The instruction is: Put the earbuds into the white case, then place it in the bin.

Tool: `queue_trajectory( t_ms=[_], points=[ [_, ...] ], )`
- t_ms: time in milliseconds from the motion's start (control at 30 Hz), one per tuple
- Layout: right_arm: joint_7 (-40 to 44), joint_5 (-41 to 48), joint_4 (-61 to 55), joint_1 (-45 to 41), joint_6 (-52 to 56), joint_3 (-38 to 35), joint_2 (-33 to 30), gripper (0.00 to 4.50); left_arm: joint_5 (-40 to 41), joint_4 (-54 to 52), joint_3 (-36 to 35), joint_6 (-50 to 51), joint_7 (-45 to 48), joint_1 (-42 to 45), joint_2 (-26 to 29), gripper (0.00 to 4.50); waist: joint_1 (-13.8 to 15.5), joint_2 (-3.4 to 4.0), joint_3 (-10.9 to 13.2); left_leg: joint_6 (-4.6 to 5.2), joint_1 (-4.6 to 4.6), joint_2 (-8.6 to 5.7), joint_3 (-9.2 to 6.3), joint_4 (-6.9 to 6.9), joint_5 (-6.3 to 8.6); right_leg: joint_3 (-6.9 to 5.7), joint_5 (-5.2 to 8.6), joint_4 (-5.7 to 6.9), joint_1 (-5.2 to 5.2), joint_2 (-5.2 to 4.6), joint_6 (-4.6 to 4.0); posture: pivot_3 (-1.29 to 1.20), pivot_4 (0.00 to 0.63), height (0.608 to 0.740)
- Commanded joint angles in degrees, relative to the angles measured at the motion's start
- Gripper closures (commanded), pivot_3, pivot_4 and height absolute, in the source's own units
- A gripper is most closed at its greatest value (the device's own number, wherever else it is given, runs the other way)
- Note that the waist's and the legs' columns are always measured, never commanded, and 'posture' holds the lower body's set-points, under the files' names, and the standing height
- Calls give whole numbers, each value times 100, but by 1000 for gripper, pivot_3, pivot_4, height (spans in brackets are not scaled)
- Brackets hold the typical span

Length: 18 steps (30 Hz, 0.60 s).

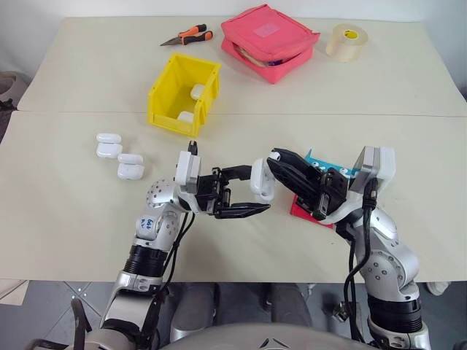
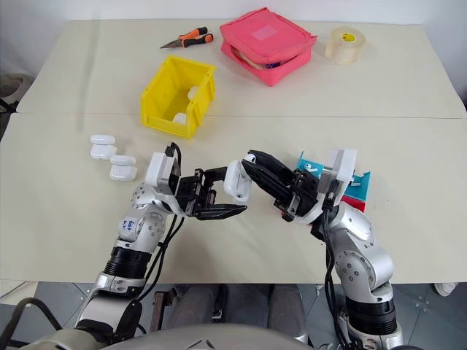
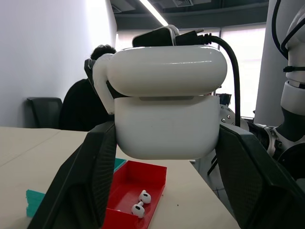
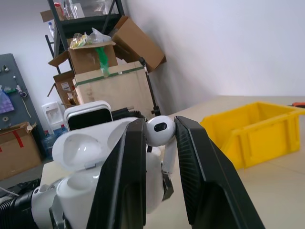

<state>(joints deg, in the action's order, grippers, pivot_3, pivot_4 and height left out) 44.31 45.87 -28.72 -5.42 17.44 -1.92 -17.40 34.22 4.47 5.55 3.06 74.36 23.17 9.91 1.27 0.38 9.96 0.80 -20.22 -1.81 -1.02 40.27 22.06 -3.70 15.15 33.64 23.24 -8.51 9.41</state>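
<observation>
My left gripper [image 1: 255, 191] is shut on the white case [image 1: 261, 181], held above the middle of the table's near half. The case's lid [image 3: 167, 71] is hinged open. My right gripper [image 4: 159, 131] is shut on one earbud [image 4: 160, 130] and holds it right at the open case [image 4: 83, 162], its fingertips [image 1: 277, 159] just above the case. Two more earbuds [image 3: 141, 202] lie in the red tray [image 3: 143, 179]. The yellow bin [image 1: 166, 109] stands farther back on the left, with two white cases inside.
Two white cases [image 1: 109, 149] lie on the table at the left. A blue tray [image 1: 321, 162] and the red tray [image 1: 303, 211] sit under my right arm. At the back are a pink pouch [image 1: 268, 40], a tape roll [image 1: 346, 40] and orange-handled cutters [image 1: 188, 35].
</observation>
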Motion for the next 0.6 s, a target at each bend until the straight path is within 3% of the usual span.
queue_trajectory(
  t_ms=[33, 600],
  points=[
    [-2, 302, -335, -56, 22, -66, -24, 3762, 76, -98, -28, -28, -29, 46, -65, 1740, 0, 0, 0, 0, 0, 0, 0, 0, 0, 1, 0, 0, 0, 0, 0, 0, 150, 740],
    [137, 63, -32, 301, -147, 267, 65, 3762, 63, -60, -62, -99, -83, 129, -145, 1740, 0, 0, 0, 0, 0, 0, 1, -1, 0, 2, 0, 0, 2, 0, 0, 0, 150, 740]
  ],
)
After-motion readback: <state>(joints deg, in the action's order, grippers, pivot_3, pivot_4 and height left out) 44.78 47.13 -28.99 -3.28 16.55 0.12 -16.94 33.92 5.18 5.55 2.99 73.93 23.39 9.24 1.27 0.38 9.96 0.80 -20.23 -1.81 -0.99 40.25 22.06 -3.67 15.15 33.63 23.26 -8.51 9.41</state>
